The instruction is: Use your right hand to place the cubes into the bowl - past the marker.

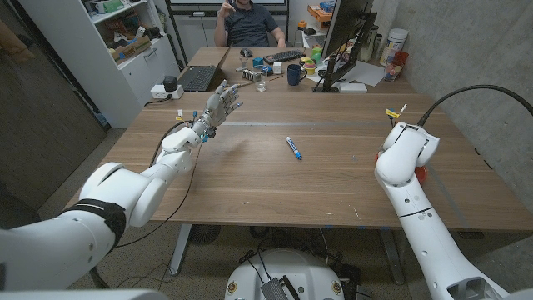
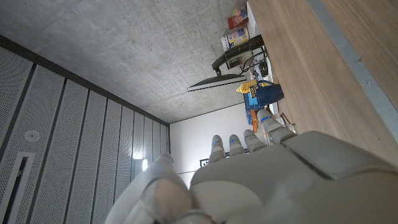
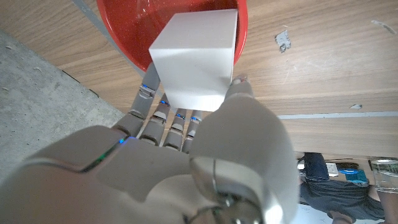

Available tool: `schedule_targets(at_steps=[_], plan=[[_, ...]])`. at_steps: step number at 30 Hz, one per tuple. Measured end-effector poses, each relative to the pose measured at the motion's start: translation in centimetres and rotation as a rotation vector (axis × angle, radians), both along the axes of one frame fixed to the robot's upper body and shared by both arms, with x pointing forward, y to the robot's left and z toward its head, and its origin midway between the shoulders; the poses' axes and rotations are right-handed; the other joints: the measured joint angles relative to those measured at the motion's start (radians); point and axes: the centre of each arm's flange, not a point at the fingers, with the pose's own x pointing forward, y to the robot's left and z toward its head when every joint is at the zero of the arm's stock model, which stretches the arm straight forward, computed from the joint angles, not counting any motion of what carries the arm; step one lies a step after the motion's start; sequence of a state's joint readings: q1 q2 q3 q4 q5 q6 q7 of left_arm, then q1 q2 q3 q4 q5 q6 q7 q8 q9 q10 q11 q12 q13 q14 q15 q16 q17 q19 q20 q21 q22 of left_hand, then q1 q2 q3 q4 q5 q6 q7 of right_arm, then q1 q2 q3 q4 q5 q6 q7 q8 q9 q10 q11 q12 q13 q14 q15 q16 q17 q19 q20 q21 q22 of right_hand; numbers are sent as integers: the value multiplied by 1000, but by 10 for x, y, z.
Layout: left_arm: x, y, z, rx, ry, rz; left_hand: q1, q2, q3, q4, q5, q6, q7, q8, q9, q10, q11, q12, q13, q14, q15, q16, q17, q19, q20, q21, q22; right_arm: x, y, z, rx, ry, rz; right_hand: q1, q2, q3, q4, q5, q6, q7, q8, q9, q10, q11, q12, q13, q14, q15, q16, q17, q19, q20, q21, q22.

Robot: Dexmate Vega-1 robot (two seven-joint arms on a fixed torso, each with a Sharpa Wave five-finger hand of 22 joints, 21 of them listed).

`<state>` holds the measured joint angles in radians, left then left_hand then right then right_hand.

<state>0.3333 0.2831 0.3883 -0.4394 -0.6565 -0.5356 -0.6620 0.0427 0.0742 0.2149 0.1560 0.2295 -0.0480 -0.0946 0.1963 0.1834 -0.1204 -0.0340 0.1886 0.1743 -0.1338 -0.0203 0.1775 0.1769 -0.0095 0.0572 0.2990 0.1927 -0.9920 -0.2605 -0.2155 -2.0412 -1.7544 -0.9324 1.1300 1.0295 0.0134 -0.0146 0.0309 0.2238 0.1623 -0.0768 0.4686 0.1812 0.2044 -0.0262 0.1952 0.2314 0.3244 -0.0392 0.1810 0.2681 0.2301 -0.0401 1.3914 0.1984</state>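
Note:
In the right wrist view my right hand (image 3: 186,162) holds a white cube (image 3: 196,59) between thumb and fingers, right over the red bowl (image 3: 124,31). In the head view my right arm (image 1: 405,154) bends over the table's right side and covers the hand; a red sliver of the bowl (image 1: 420,173) peeks out beside it. The blue marker (image 1: 293,147) lies mid-table, left of the bowl. My left hand (image 1: 221,104) is raised above the far left of the table, fingers spread and holding nothing; its back fills the lower part of the left wrist view (image 2: 261,180).
At the far end of the table stand a laptop (image 1: 198,77), a dark mug (image 1: 295,75), a monitor (image 1: 346,33) and small clutter. A person (image 1: 250,25) sits behind them. A shelf unit (image 1: 125,42) stands at the back left.

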Motion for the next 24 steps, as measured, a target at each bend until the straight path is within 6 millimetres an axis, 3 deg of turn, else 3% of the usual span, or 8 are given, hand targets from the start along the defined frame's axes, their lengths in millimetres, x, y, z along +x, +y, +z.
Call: schedule_targets(at_steps=[3, 5, 6, 8, 10, 12, 17, 24], plan=[[0, 0, 0, 0, -2, -1, 0, 0, -4, 4, 0, 0, 0, 0, 0, 0, 0, 0, 0, 0, 0, 0, 0, 0, 0, 0, 0, 0, 0, 0, 2, 3, 0, -60, -35, -41, 28, 20, -7, 7, -29, 3, -25, 11, 0, -14, -27, -2, 0, -14, -1, -1, -30, -18], [-1, 0, 0, 1, -4, -2, 0, 0, -4, 4, 0, 0, 0, 0, 0, 0, 0, 0, 0, 0, 0, 0, 0, 0, 0, -7, 0, -1, 0, 1, 0, 0, -3, -105, -38, -62, 49, 35, -10, 10, -48, 3, -40, 21, 1, -21, -39, 0, 2, -23, -12, 2, -49, -24], [-1, 0, 0, 1, -5, -2, 0, 0, -4, 4, 0, 0, 0, 0, 0, 0, 0, 0, 0, 0, 0, 0, 0, 0, 0, -7, 0, -1, 0, 1, -1, 0, -5, -123, -40, -72, 59, 44, -11, 11, -58, 3, -48, 23, 3, -25, -49, 6, 4, -28, -23, 11, -62, -28], [-1, 0, 0, 2, -6, -3, 0, 0, -4, 4, 0, 0, 0, 0, 0, 0, 0, 0, 0, 0, 0, 0, 0, 0, 0, -7, 0, -2, 0, 2, -2, -4, -7, -147, -38, -87, 73, 59, -13, 13, -77, 3, -59, 30, 6, -30, -64, 18, 4, -36, -38, 63, -92, -35], [-1, 0, 0, 3, -7, -3, 0, 0, -4, 4, 0, 0, 0, 0, 0, 0, 0, 0, 0, 0, 0, 0, 0, 0, 0, -7, 0, -3, -1, 2, -6, -8, -12, -153, -39, -97, 78, 69, -15, 15, -89, 3, -69, 33, 6, -32, -73, 27, 4, -41, -45, 94, -112, -39], [-2, -1, 0, 4, -9, -4, 0, 0, -4, 4, 0, 0, 0, 0, 0, 0, 0, 0, 0, 0, 0, 0, 0, 0, 0, -7, 0, -3, -1, 3, -11, -15, -16, -161, -31, -98, 77, 69, -20, 20, -96, 3, -76, 35, 6, -32, -78, 32, 4, -45, -45, 108, -123, -40], [-3, 0, 0, 1, -13, -4, 0, 0, -8, 0, 0, 0, 0, 0, 0, 0, 0, 0, 0, 0, 0, 0, 0, 0, 0, -7, 0, -7, 0, 3, -24, -44, -18, -161, -31, -103, 81, 77, -27, 13, -106, 3, -80, 34, 6, -36, -82, 36, 4, -45, -41, 104, -131, -37], [-4, 0, 0, 3, -19, -6, 0, 0, -8, 0, 0, 0, 0, 0, 0, 0, 0, 0, 0, 0, 0, 0, 0, 0, 0, -7, 0, -10, 2, 6, -51, -99, -18, -166, -26, -114, 84, 92, -31, 6, -121, 3, -85, 39, 12, -36, -98, 41, 4, -51, -59, 144, -164, -40]])
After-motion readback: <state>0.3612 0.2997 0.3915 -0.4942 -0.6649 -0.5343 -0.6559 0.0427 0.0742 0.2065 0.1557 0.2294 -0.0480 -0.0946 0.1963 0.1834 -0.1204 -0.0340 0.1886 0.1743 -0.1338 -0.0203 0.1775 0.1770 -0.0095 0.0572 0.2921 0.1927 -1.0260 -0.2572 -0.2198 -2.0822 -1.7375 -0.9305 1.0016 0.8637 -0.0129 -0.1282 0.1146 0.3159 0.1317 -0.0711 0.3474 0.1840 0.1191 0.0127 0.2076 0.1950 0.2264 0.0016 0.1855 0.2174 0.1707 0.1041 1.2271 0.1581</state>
